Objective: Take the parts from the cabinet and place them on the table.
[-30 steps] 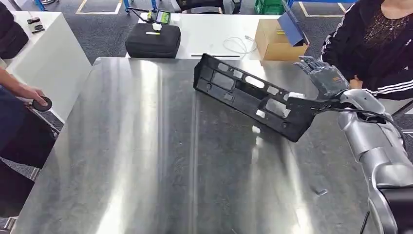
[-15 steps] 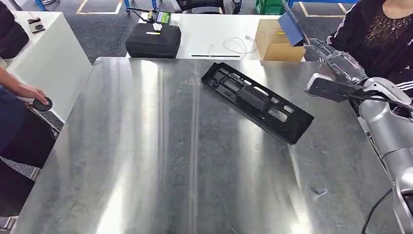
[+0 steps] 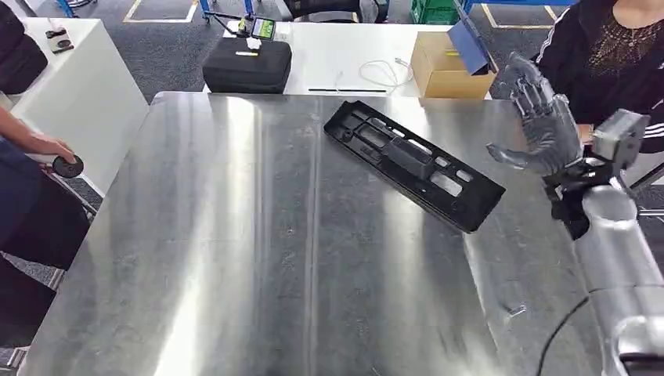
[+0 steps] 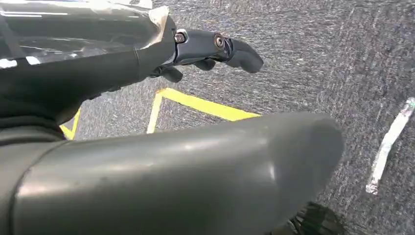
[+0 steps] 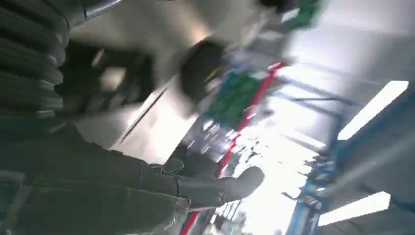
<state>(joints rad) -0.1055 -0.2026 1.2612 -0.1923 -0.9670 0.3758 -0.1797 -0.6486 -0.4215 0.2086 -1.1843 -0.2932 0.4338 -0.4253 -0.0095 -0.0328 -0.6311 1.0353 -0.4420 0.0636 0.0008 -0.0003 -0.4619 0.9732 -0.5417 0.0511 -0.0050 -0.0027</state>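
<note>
**Kid:** Part (image 3: 415, 166) first! Where is it?

**Helper:** It lies flat on the table (image 3: 235, 258), toward the far right side. Nothing is touching it.

**Kid:** What are the fingers doing?

**Helper:** The right hand (image 3: 540, 125) has its fingers spread apart and holds nothing. It is up in the air, just right of the part. The left hand (image 4: 215, 46) hangs by the floor. Its fingers look loose and empty.

**Kid:** And past the part?

**Helper:** A black case (image 3: 247, 66) and a box (image 3: 446, 66) sit on the white desk beyond it.

**Kid:** What step is this?

**Helper:** I think this part is done. Next, go to the cabinet for another one.
</note>
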